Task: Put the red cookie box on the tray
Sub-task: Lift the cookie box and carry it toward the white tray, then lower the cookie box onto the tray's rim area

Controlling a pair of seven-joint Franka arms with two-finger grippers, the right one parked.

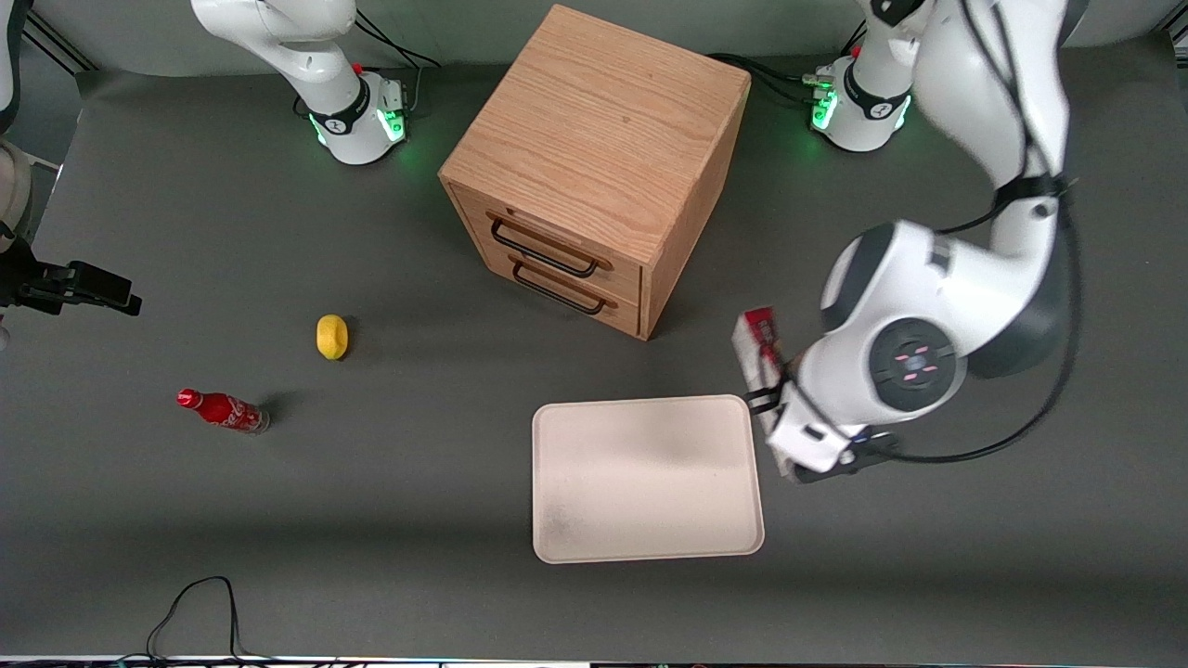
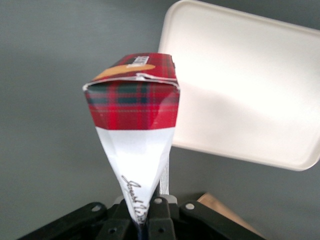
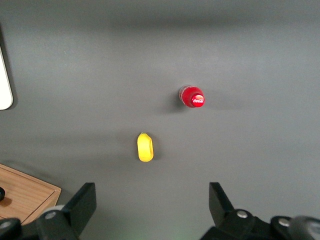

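Observation:
My left gripper (image 1: 776, 401) is shut on the red cookie box (image 1: 759, 351), a thin carton with red tartan edges and a whitish face. It holds the box near its middle above the table, just off the tray's edge toward the working arm's end. In the left wrist view the box (image 2: 134, 112) sticks out from between the gripper's (image 2: 145, 222) fingers, narrowing to where they pinch it. The cream-white tray (image 1: 645, 482) lies flat and bare near the table's front edge; it also shows as the tray (image 2: 245, 85) beside the box.
A wooden drawer cabinet (image 1: 594, 158) stands farther from the front camera than the tray. A yellow lemon-like object (image 1: 331, 336) and a red cola bottle (image 1: 223, 410) lie toward the parked arm's end. A black cable (image 1: 190, 608) loops at the front edge.

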